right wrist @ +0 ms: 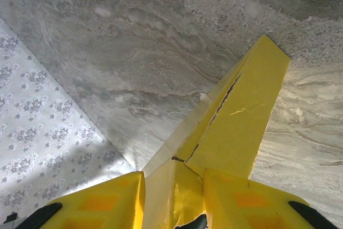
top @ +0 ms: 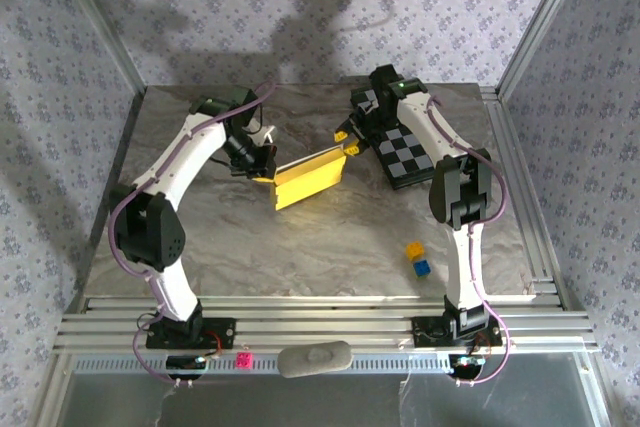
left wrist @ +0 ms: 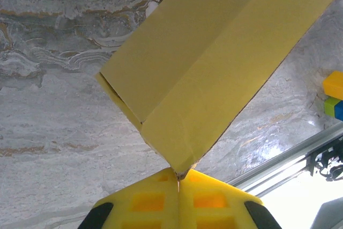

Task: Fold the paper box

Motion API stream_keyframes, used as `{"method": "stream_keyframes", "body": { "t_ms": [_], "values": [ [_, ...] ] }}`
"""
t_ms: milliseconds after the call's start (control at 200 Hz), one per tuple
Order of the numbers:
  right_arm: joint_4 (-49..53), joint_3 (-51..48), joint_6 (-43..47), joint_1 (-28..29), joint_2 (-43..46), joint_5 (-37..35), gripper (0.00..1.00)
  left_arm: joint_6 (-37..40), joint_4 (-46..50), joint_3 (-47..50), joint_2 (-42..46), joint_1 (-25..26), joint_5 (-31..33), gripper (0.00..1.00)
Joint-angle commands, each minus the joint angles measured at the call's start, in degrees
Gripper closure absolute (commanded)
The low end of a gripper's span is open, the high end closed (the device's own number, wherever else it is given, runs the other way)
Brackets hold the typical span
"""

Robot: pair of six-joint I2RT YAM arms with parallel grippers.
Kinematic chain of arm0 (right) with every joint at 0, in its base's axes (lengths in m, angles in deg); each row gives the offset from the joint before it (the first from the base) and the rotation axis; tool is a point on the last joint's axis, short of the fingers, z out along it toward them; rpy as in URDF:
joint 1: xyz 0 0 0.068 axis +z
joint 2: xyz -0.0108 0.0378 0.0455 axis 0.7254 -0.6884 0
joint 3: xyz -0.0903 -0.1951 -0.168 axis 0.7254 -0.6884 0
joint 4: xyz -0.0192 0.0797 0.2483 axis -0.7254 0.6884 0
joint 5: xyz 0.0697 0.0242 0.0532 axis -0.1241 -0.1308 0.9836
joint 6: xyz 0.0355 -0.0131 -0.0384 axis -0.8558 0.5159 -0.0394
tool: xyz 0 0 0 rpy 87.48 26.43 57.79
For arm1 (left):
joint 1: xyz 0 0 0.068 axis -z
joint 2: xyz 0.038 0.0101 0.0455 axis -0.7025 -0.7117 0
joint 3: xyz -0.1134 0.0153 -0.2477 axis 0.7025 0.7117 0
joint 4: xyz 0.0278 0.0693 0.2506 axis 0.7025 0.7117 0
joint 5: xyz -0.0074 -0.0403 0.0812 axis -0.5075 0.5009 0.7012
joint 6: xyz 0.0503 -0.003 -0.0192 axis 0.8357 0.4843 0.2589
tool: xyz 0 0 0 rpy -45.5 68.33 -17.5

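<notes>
**Visitor:** Top external view first: what are the two arms handling over the marbled table (top: pixel 300 247)?

**Onlooker:** The paper box (top: pixel 308 178), yellow. It spans from the left gripper (top: pixel 264 165) to the right gripper (top: pixel 349 143), one end at each set of fingers, its broad face showing.

**Visitor:** How does the left one hold it?

**Onlooker:** From the left wrist, its fingers (left wrist: pixel 150 202) are pressed together and nip the very corner of the box. The card fans out straight ahead of the tips, with a fold line running along it.

**Visitor:** And the right?

**Onlooker:** Those fingers (right wrist: pixel 241 197) stand partway apart, with the box's other end lodged between them. The card touches both pads, and a slit runs up the panel beyond the tips.

**Visitor:** Anything else nearby?

**Onlooker:** A chequered board (top: pixel 405 152) lies just behind the right fingers. A yellow cube (top: pixel 414 249) and a blue cube (top: pixel 421 267) sit touching, well clear of both sets of fingers, nearer the right arm's base.
</notes>
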Motion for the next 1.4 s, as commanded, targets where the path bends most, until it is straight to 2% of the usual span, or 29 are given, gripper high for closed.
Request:
{"method": "stream_keyframes", "body": {
  "t_ms": [0, 305, 690, 1394],
  "values": [
    [2.2, 1.9, -0.5, 0.6, -1.7, 2.3, 0.65, -0.7, 1.0, -2.5, -1.1, 0.1, -3.3, 0.96],
    [2.8, 1.8, 0.2, 0.5, -2.0, 2.7, 0.64, -2.7, 2.3, -4.5, -2.0, -0.6, -4.0, 0.96],
    [3.1, 2.4, 0.8, 0.0, -2.0, 3.8, 0.61, -1.5, 2.7, -4.3, -2.2, -0.5, -4.4, 0.96],
    [2.2, 2.1, 0.3, 0.6, -2.9, 3.6, 0.61, -8.3, -1.2, -2.1, -2.6, -0.8, -10.3, 0.96]
  ]
}}
